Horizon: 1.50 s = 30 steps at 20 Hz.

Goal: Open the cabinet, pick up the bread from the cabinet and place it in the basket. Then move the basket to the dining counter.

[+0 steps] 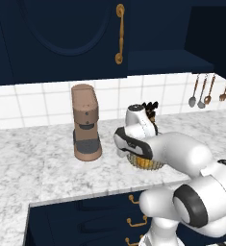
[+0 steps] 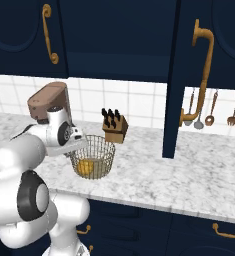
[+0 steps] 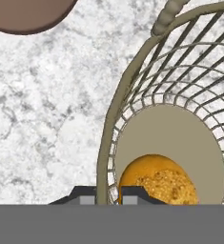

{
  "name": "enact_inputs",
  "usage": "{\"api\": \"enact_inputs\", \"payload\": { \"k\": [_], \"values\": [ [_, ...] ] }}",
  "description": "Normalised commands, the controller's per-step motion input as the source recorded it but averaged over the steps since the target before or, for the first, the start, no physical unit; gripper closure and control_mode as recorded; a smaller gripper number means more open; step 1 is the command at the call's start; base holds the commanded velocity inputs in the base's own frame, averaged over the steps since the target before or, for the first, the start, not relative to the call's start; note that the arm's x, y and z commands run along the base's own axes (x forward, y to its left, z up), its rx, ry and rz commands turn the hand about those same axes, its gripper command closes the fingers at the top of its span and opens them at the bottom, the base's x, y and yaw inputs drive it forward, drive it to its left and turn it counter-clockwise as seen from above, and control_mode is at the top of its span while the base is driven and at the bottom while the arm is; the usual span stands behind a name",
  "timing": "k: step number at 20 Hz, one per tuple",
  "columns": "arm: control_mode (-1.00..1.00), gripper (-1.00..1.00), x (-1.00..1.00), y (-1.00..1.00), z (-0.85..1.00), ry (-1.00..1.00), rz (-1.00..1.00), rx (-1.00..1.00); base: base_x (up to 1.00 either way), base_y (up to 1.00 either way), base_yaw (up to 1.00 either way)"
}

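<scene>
Jaws clamped on basket (image 3: 132, 81) rim, one tip inside, one outside, but it will likely tilt when lifted. Bread (image 3: 157, 180) sits in basket bottom, basket on tabletop (image 2: 154, 172) nr coffee machine (image 1: 85, 122).

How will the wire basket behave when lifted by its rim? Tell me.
The basket looks stiff and light, being thin wire. Gripped on one side of the rim, it will probably tilt. The bread lies loose inside and may roll.
</scene>
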Motion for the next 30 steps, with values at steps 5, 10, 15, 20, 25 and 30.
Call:
{"api": "enact_inputs", "payload": {
  "k": [5, 10, 15, 20, 25, 30],
  "values": [
    [-1.00, 1.00, -0.13, -0.59, 0.62, 0.00, -0.01, -0.05, 0.00, 0.00, 0.00],
    [-1.00, 1.00, -0.29, -0.58, 0.65, 0.00, 0.00, -0.03, 0.00, 0.00, 0.00],
    [-1.00, 1.00, -0.47, -0.30, 0.52, 0.00, 0.03, -0.01, 0.00, 0.00, 0.00],
    [-1.00, 1.00, -0.83, 0.34, 0.49, 0.00, 0.20, -0.12, 0.00, 0.00, 0.00],
    [-1.00, 1.00, -0.98, 0.44, 0.71, -0.09, 0.21, -0.10, 0.00, 0.00, 0.00],
    [-1.00, 1.00, -0.87, 0.07, 0.79, -0.20, 0.18, 0.07, 0.00, 0.00, 0.00]
  ]
}}
